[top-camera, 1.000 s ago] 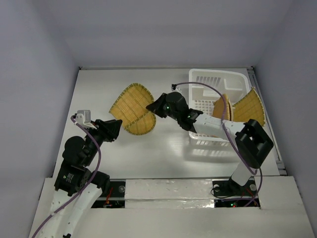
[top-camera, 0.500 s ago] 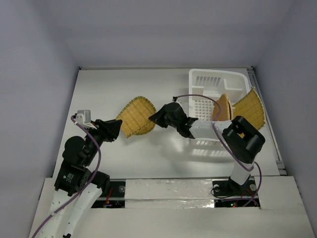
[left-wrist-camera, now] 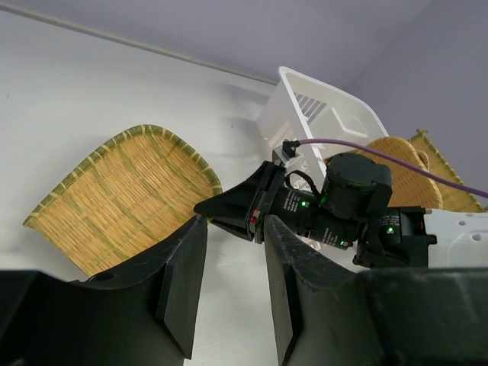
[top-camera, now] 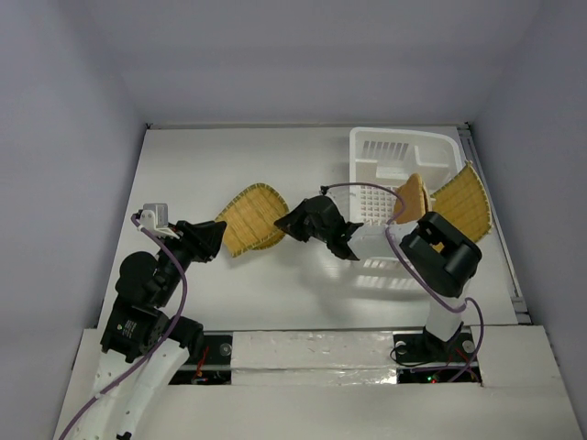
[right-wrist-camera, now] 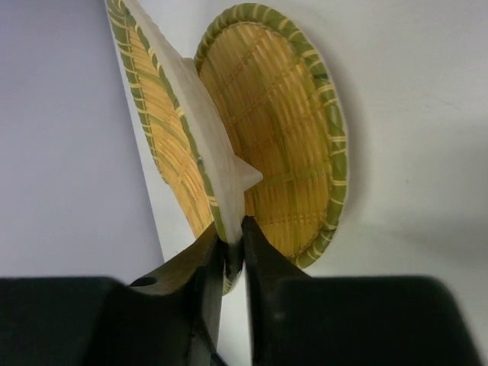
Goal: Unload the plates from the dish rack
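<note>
Left fingers (left-wrist-camera: 179, 282) stand apart, gripping nothing. Just right of them, a round woven plate (right-wrist-camera: 282, 137) rests on the bench (top-camera: 183, 165). Right fingers (right-wrist-camera: 210, 282) are clamped on the rim of a second plate (right-wrist-camera: 164, 130), tilted on edge over it. Far right, the dish rack (top-camera: 404, 151) holds two more plates (top-camera: 463, 202).

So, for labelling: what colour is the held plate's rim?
Held plate: green rim, pale bands; right wrist view.
</note>
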Action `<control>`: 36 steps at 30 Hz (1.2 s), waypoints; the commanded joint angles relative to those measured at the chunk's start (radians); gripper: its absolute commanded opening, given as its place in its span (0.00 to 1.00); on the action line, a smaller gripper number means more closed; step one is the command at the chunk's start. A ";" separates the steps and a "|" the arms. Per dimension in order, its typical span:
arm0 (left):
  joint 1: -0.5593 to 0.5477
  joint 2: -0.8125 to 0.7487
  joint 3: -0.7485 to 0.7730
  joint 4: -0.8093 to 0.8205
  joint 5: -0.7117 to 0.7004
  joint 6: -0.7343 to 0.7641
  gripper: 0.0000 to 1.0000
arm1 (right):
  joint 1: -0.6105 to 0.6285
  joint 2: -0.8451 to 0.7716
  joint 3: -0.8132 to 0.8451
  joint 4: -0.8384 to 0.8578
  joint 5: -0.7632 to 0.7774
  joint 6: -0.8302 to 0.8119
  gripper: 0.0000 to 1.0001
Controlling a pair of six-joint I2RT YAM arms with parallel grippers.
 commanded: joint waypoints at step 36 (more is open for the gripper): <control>0.002 -0.010 -0.002 0.035 0.002 -0.002 0.33 | 0.078 -0.262 0.060 -0.400 0.097 -0.289 0.82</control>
